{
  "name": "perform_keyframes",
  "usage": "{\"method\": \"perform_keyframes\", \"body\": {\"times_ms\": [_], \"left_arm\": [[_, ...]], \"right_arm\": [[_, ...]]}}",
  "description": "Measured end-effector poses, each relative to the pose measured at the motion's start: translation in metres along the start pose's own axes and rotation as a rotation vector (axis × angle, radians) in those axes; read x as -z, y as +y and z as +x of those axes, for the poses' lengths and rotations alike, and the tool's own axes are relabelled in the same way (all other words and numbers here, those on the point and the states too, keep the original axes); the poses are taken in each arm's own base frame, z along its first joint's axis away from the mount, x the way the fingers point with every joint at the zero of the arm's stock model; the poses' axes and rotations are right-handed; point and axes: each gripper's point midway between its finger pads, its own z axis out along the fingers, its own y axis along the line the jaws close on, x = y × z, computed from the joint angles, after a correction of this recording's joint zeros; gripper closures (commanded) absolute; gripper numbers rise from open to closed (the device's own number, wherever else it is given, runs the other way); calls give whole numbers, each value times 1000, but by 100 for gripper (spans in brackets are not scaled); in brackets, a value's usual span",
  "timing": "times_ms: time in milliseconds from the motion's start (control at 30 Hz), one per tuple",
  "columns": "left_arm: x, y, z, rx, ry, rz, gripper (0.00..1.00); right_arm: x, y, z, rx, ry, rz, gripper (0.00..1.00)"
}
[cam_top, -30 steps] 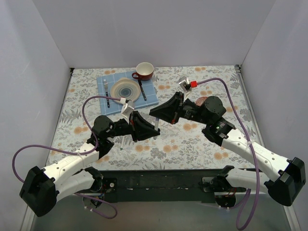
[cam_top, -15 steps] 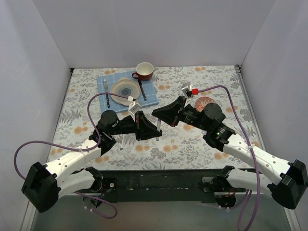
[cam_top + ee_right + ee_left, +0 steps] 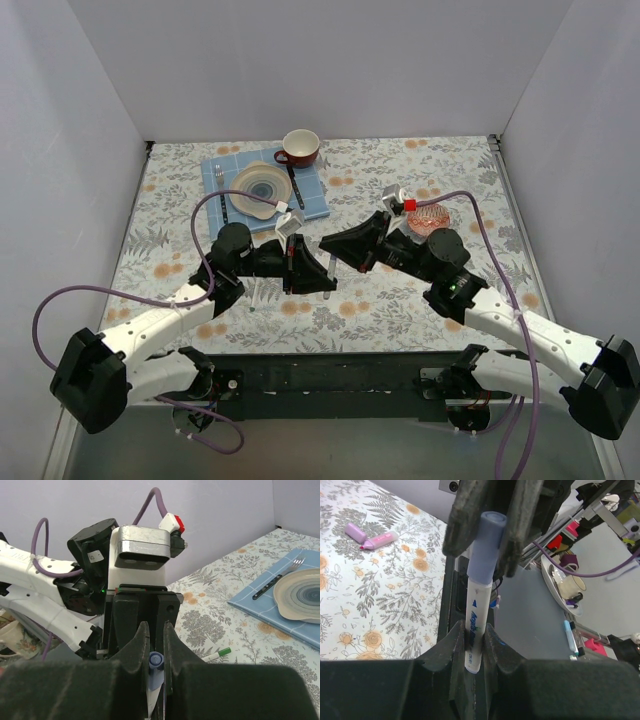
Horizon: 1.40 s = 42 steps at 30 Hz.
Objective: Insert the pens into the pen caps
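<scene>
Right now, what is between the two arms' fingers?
One white pen bridges them in the left wrist view: left fingers pinch its barrel, right fingers its bluish cap.

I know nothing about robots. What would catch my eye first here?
The two arms meet over the middle of the flowered table. The left gripper clamps a white pen, and the right gripper pinches the blue-grey cap at its end. At the back left sits a place setting: a swirled plate on a blue mat, with a red cup behind it.
</scene>
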Motion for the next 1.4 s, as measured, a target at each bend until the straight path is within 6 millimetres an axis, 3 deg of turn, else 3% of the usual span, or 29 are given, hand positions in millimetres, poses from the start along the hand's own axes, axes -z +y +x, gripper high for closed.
{"method": "perform_keyframes", "body": {"times_ms": [400,900,1400], "left_arm": [[0,-12,3,-11,50,86,100],[-1,2,13,22,95,85,100],[20,17,-5,40,82,87,100]], "right_arm": [[6,15,0,-8,-36,-89,99],[7,-2,14,-175,-139,-21,99],[5,-11,12,-128,-180,32,99]]}}
